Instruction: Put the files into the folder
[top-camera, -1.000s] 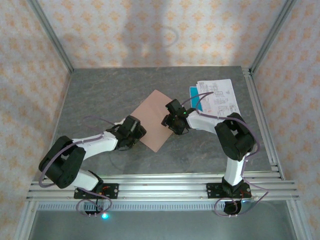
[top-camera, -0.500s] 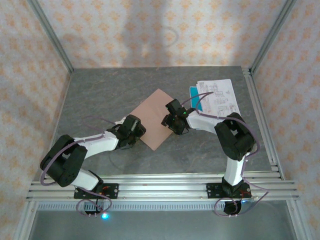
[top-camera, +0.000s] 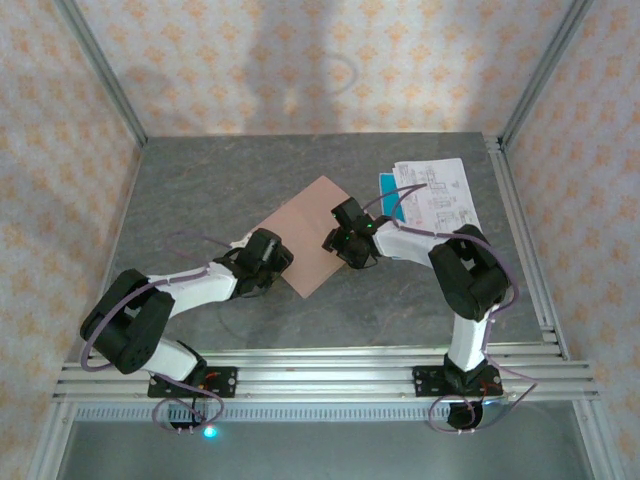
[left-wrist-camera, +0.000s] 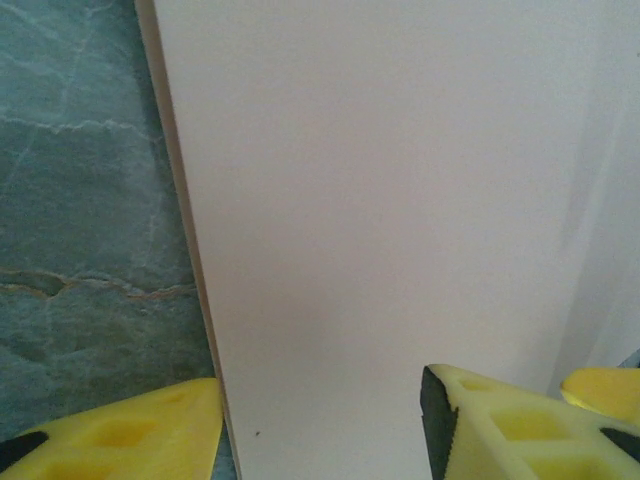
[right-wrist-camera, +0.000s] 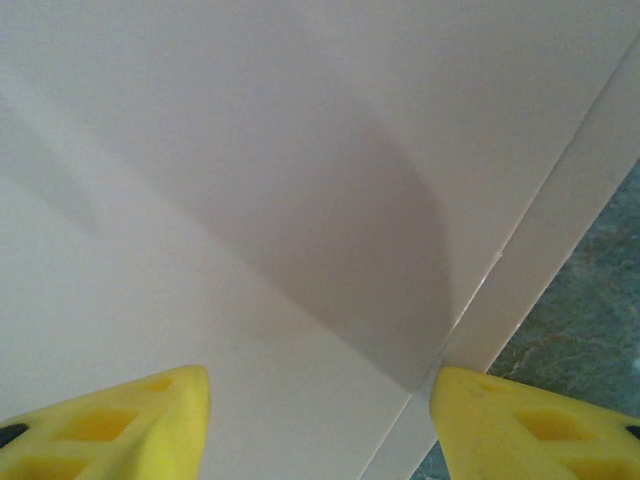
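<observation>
Near the middle of the table (top-camera: 200, 190) the folder (top-camera: 312, 235) is being met at two edges by the left gripper (left-wrist-camera: 320, 385) and right gripper (right-wrist-camera: 320, 372), both part open, with the files (top-camera: 440, 190) lying by the far right corner, so the folder, being thin and flat, could be pushed away instead of opened.

On table (top-camera: 200, 190), folder (top-camera: 305, 228) sits center w/ files (top-camera: 440, 190) to its right & slightly behind.

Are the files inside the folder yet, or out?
Out. The files lie near the far right corner of the table, apart from the folder at the centre.
</observation>
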